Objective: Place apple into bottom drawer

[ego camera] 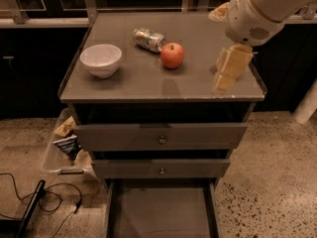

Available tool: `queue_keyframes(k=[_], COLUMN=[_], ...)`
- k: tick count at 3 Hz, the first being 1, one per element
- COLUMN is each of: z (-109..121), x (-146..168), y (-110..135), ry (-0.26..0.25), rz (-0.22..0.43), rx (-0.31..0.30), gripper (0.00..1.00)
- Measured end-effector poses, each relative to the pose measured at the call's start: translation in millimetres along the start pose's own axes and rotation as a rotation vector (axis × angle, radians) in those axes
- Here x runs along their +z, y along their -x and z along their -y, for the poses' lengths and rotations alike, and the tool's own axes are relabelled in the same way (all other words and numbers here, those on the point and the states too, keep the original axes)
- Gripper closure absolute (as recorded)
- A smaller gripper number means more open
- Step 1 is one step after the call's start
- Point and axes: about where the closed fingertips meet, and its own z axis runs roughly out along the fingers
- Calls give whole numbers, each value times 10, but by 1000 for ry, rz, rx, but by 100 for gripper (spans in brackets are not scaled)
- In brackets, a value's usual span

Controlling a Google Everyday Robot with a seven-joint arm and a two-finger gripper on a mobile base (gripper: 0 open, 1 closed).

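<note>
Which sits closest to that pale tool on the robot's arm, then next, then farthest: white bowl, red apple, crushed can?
The tool hangs at the right side of the grey cabinet top.
1. the round red apple, middle, just left of it.
2. the crushed metal can, behind the apple.
3. the white bowl, far left.

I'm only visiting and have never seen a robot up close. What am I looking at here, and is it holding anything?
A single camera looks down on a grey cabinet from the front. The pale shape at upper right is the robot's arm; its gripper, the clamp at the end, hangs over the right side of the cabinet top. On the top sit a white bowl, a tipped-over can and a red apple. Nothing touches the apple, and I see nothing in the gripper. The bottom drawer stands open.
</note>
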Motion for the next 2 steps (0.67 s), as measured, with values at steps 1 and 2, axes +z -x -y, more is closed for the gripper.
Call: queue_keyframes(k=[1, 2], z=[485, 485], x=[514, 515], y=[70, 70], ry=[12, 11], rz=[42, 42], rx=[-1, -1], gripper=[0, 0])
